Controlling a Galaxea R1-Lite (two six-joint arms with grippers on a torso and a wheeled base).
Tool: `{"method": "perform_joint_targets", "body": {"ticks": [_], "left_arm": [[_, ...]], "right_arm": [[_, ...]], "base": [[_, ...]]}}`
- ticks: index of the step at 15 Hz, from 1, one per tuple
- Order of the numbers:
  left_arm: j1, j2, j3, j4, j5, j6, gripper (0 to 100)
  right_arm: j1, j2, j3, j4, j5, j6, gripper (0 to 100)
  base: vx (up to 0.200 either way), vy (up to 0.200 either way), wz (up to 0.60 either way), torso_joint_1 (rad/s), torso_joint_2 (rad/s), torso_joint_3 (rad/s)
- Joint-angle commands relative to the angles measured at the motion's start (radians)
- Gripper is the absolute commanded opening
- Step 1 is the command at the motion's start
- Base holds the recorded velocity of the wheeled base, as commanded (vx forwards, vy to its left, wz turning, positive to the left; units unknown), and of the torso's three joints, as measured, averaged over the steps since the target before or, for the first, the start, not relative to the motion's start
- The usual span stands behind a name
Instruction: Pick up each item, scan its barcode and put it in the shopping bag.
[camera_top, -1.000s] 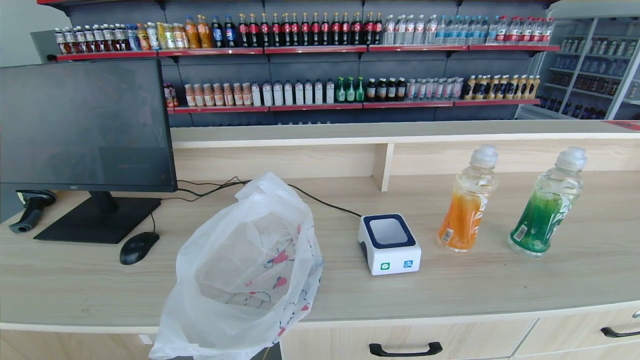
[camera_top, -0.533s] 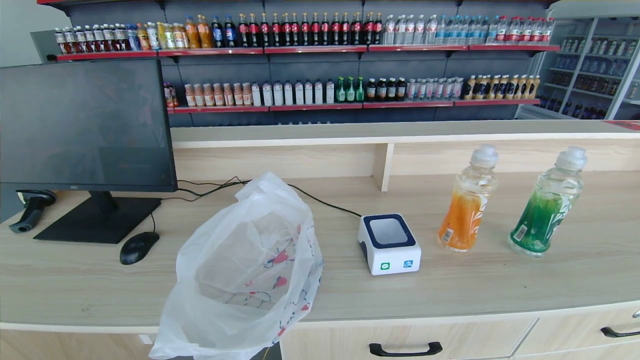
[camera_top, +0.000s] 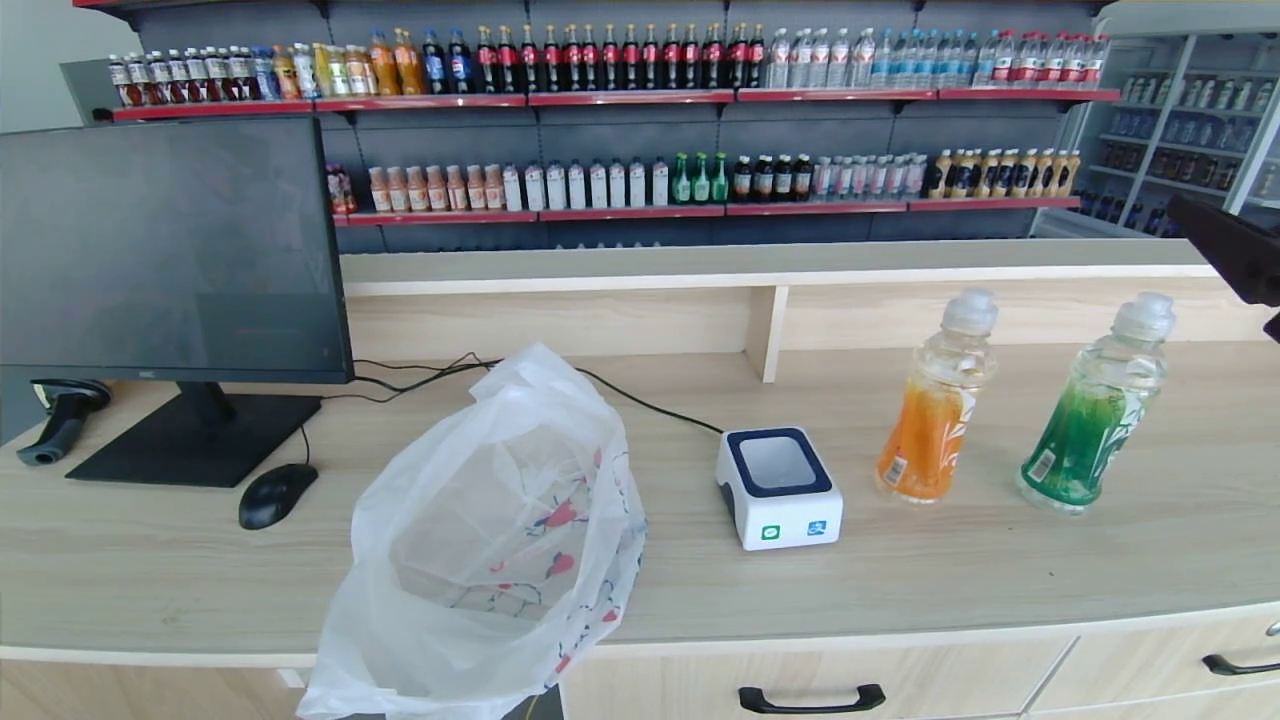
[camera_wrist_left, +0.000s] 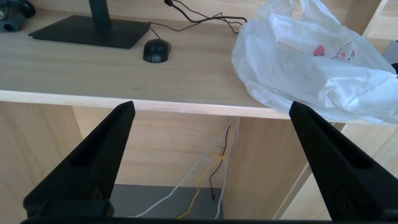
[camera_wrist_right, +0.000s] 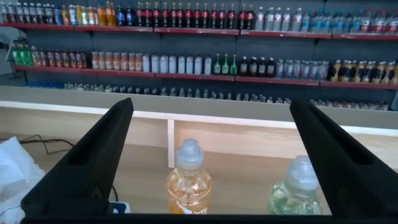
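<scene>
Counter (camera_top: 1000, 570) bears bag (camera_top: 500, 540), scanner (camera_top: 778, 487), and orange bottle (camera_top: 930, 420) and green bottle (camera_top: 1090, 420) upright at right; drink shelves (camera_top: 620, 212) behind. Left gripper (camera_wrist_left: 211, 109) and right gripper (camera_wrist_right: 208, 106) both gape, empty. A dark arm (camera_top: 1228, 248), probably the right's, has newly entered at right.

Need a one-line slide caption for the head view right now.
Orange bottle and green bottle stand right of the scanner; shopping bag gapes open over the counter edge.

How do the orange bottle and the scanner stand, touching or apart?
Apart. The head view shows bare counter between the orange bottle and the scanner.
</scene>
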Motion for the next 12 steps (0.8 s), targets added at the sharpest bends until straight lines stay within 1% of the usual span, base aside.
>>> {"method": "perform_joint_targets", "body": {"ticks": [1, 4, 5, 6, 7, 12], "left_arm": [[0.000, 0.000, 0.000, 0.000, 0.000, 0.000, 100], [0.000, 0.000, 0.000, 0.000, 0.000, 0.000, 100], [0.000, 0.000, 0.000, 0.000, 0.000, 0.000, 100], [0.000, 0.000, 0.000, 0.000, 0.002, 0.000, 100], [0.000, 0.000, 0.000, 0.000, 0.000, 0.000, 100], [0.000, 0.000, 0.000, 0.000, 0.000, 0.000, 100]], "right_arm": [[0.012, 0.192, 0.015, -0.119, 0.000, -0.006, 100], [0.047, 0.311, 0.061, -0.340, 0.000, -0.004, 100], [0.060, 0.386, 0.090, -0.495, -0.009, -0.013, 100], [0.069, 0.415, 0.102, -0.555, -0.018, -0.020, 100], [0.083, 0.430, 0.121, -0.589, -0.024, -0.023, 100], [0.090, 0.427, 0.259, -0.590, -0.026, -0.026, 100]], "base": [[0.000, 0.000, 0.00, 0.000, 0.00, 0.000], [0.000, 0.000, 0.00, 0.000, 0.00, 0.000], [0.000, 0.000, 0.00, 0.000, 0.00, 0.000], [0.000, 0.000, 0.00, 0.000, 0.00, 0.000], [0.000, 0.000, 0.00, 0.000, 0.00, 0.000], [0.000, 0.000, 0.00, 0.000, 0.00, 0.000]]}}
